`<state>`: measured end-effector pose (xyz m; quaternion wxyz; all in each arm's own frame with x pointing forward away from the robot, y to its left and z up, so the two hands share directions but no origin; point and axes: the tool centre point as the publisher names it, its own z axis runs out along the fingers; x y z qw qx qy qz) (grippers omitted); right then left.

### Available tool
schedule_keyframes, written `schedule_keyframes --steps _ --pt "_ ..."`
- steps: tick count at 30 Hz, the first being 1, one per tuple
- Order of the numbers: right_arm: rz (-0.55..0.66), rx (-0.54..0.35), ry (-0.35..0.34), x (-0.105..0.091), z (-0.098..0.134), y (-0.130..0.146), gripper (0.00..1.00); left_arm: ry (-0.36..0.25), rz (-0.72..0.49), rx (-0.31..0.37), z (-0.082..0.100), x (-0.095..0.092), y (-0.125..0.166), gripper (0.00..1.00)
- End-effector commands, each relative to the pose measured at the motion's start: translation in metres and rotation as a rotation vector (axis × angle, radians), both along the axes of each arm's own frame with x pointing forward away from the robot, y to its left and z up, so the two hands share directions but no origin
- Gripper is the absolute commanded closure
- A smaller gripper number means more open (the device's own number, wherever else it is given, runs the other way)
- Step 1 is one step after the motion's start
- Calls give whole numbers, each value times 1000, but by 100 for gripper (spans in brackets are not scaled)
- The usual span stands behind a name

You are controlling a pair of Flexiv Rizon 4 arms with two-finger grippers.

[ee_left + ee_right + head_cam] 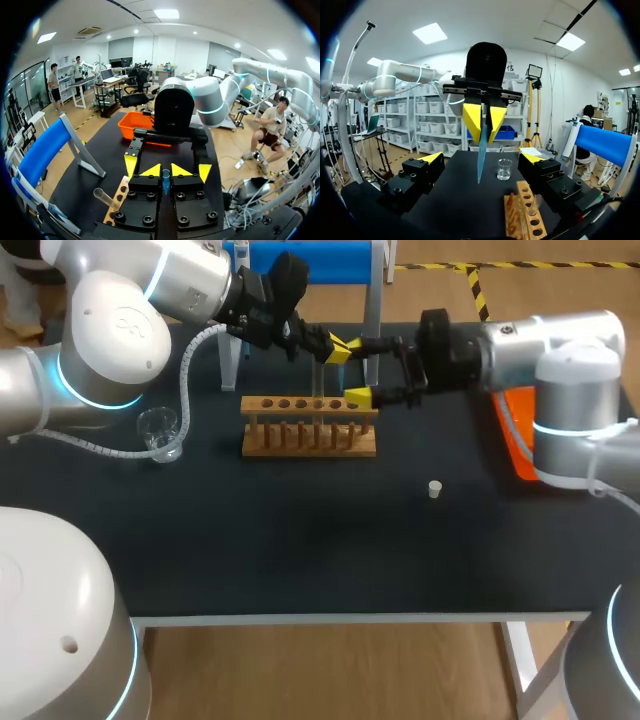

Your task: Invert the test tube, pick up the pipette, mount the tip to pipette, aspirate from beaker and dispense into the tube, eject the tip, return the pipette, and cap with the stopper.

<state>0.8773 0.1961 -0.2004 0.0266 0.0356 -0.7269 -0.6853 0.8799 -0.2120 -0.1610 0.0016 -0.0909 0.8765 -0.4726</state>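
Note:
My left gripper (340, 350) hangs above the wooden rack (310, 425), shut on a slim bluish pipette tip (481, 155) that points down from its yellow tips. In the left wrist view the pipette tip's end (166, 181) shows between the pads. My right gripper (359, 368) comes in from the right, facing the left one. It stands wide open, one finger on each side of the pipette tip, touching nothing. In the right wrist view the pipette tip hangs midway between its fingertips (431, 159). The small white stopper (435, 489) lies on the mat to the right of the rack. The glass beaker (160, 432) stands to the rack's left.
A clear tube (102, 196) stands in a middle hole of the rack. An orange tray (518, 430) sits at the right edge under my right arm. A blue stand (300, 260) rises at the back. My left arm's cable loops beside the beaker.

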Motion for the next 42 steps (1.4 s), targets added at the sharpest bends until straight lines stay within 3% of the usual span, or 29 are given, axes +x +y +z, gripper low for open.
schedule_keyframes --steps 1,19,25,36,40,41,42 --pt "14 0 3 2 1 4 0 2 -2 3 1 0 0 100" --pt "30 34 33 -1 8 10 0 2 -2 3 1 0 0 100" --pt "33 38 44 -2 6 13 36 2 -2 3 1 0 0 100" --pt "37 47 61 0 5 17 55 2 -2 3 1 0 0 100" --pt "43 51 58 -1 5 17 84 2 -2 3 1 0 0 100" --pt "44 52 57 -1 5 17 98 2 -2 3 1 0 0 100" --pt "46 53 56 -1 5 17 100 2 -2 3 1 0 0 100"
